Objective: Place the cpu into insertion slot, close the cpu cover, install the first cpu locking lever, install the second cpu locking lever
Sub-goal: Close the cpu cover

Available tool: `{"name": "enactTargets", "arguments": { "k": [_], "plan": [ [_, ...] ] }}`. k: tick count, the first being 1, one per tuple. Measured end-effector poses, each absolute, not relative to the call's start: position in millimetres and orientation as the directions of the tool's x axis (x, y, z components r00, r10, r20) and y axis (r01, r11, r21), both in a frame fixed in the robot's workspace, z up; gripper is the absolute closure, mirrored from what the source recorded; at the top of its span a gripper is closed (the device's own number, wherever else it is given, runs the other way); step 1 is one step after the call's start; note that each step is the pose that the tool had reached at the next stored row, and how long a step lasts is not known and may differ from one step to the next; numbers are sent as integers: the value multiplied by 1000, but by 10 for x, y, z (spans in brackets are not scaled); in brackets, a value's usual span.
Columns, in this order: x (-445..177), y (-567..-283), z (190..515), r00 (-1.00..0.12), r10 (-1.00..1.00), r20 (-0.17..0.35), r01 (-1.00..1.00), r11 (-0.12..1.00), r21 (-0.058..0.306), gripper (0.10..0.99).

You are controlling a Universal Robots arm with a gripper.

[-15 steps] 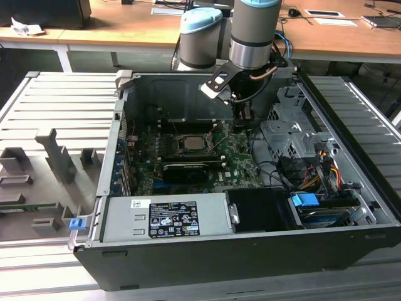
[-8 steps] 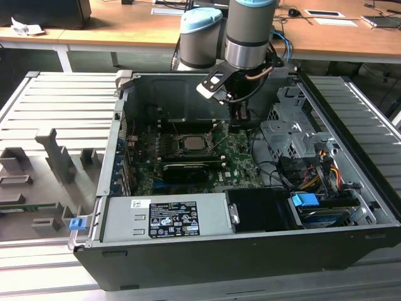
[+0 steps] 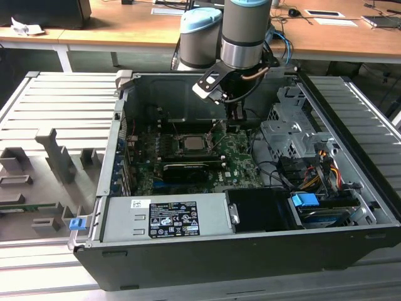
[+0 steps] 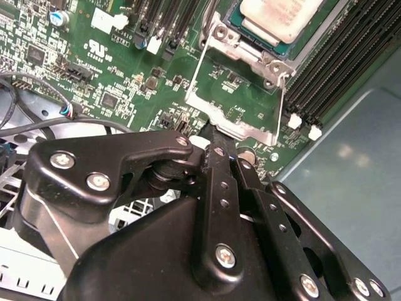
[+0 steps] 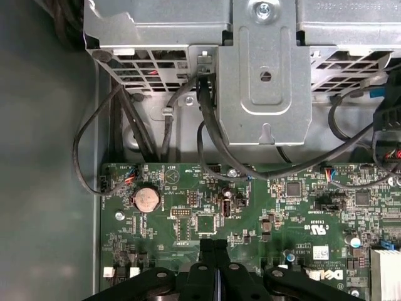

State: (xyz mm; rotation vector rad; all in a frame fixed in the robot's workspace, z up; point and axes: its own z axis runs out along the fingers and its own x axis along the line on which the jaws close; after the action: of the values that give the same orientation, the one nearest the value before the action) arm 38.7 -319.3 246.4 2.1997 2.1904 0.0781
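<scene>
Gripper (image 4: 215,139): clenched, nothing visibly held (tips at edge of cpu cover (image 4: 235,125)).
cpu (image 4: 276,15): seated in insertion slot (image 4: 249,54); cover apparently raised.
Risk: tips could slip off thin frame, gouging green board (image 4: 125,75).

The cpu (image 3: 190,143) is a small flat square chip with a pale silver-grey face. It lies face up and level inside the insertion slot (image 3: 177,144). In the exterior view it sits toward 12 o'clock from the middle of the green board (image 3: 241,166). The slot is a square socket with a metal rim, set into that board, and the chip hides its centre. In the second wrist view the cpu cover (image 4: 233,125) is a thin silver frame, swung open off the chip. Green board shows through its large cut-out. In the exterior view it stands at the slot's 3 o'clock side.
</scene>
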Motion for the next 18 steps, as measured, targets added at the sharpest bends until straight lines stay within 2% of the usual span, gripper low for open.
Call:
{"name": "enactTargets", "arguments": {
  "k": [18],
  "plan": [
    [219,-3193,2464,4,1000,10,998,-5,61,980]
  ]
}}
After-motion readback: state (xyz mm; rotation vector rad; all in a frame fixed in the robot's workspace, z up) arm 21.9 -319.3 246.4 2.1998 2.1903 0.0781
